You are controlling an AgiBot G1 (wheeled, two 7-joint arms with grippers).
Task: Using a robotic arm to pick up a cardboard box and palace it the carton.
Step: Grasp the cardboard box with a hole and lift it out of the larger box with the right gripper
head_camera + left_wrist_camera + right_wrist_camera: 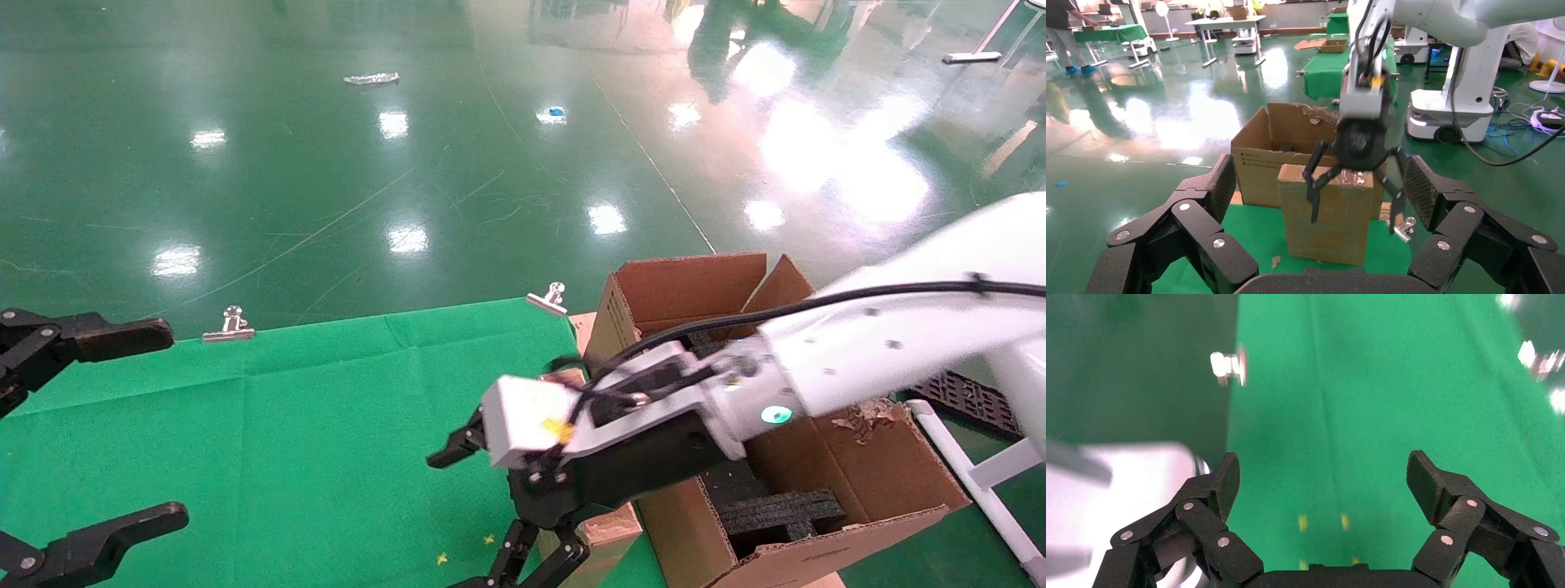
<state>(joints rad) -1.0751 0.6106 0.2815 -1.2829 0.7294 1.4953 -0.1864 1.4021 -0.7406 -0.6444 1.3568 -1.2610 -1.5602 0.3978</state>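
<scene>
The cardboard box (pixel 1327 226) stands upright on the green cloth, right beside the carton (pixel 1257 162). In the head view only bits of the box (pixel 609 529) show under the robotic arm (pixel 882 343). My right gripper (pixel 482 523) is open at the box's top edge; in the left wrist view it (pixel 1355 217) has one finger in front of the box face and one off its side. In the right wrist view the right gripper (pixel 1321 478) has only green cloth between its jaws. The carton (pixel 695 286) holds black foam. My left gripper (pixel 159 425) is open at the left edge.
Metal clips (pixel 231 322) (pixel 549 298) pin the green cloth (pixel 286 425) along the table's far edge. A black grid crate (pixel 964 400) and a white pipe frame (pixel 972 482) stand right of the carton. Glossy green floor lies beyond.
</scene>
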